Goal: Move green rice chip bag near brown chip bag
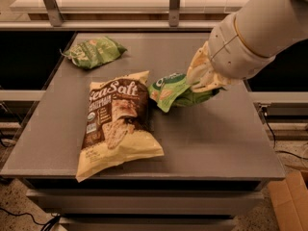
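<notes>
The green rice chip bag (172, 91) is bright green with a dark round logo. It hangs tilted just right of the brown chip bag (117, 121), its left end almost touching that bag's upper right edge. The brown chip bag is large, cream-yellow with a dark brown panel and "Sea Salt" lettering, lying flat at the table's centre left. My gripper (202, 81) comes in from the upper right and is shut on the right end of the green rice chip bag, holding it slightly above the table.
A paler green bag (93, 51) lies at the far left corner of the grey table (211, 138). A metal rail and posts run behind the table. A cardboard box (288, 201) stands on the floor at the lower right.
</notes>
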Tool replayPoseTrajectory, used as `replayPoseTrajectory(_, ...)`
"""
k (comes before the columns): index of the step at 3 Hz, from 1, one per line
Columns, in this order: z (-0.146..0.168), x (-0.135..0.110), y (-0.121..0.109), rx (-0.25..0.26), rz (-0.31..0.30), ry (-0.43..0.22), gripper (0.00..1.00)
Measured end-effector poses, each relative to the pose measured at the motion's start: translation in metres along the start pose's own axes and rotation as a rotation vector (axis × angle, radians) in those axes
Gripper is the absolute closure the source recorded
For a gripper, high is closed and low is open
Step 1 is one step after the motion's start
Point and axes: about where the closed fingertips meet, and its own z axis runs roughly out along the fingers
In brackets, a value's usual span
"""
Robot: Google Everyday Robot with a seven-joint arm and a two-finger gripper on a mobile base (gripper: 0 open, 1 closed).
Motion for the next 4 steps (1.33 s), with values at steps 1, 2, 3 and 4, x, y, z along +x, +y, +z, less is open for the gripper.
replayPoseTrajectory(1, 0.004, -0.01, 0.015, -0.04, -0.001, -0.02, 1.0)
replayPoseTrajectory(2, 0.009, -0.019, 0.026, -0.072, -0.001, -0.04, 1.0)
replayPoseTrajectory(3, 0.016, -0.027, 0.033, -0.105, 0.005, -0.063, 0.82)
replayPoseTrajectory(4, 0.02, -0.032, 0.037, -0.124, 0.013, -0.075, 0.59)
